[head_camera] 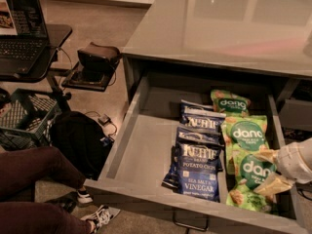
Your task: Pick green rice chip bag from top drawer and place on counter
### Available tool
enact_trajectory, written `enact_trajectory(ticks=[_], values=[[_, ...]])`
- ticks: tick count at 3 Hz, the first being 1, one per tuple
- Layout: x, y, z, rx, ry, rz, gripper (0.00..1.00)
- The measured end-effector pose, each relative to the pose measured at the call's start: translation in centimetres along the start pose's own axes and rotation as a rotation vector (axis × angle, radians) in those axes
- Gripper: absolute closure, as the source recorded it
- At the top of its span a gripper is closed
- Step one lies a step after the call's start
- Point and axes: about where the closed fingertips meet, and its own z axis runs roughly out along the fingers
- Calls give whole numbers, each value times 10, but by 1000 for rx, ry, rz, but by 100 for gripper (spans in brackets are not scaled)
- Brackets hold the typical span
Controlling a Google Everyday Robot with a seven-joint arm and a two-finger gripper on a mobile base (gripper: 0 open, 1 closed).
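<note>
Hand [262, 173] was low in top drawer [146, 150], fingers just shut, pinching nearest green rice chip bag [245, 199].

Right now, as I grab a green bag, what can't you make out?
All in the camera view.
Gripper, low right over the drawer: arm cut off by the right edge.
Front green bag: right side hidden by gripper.
Rear blue bags: mostly covered by the front one.
</note>
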Motion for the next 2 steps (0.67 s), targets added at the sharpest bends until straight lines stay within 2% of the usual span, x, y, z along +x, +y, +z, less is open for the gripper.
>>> enact_trajectory(ticks=[2], values=[[-36, 4, -55, -48, -97, -99, 100]])
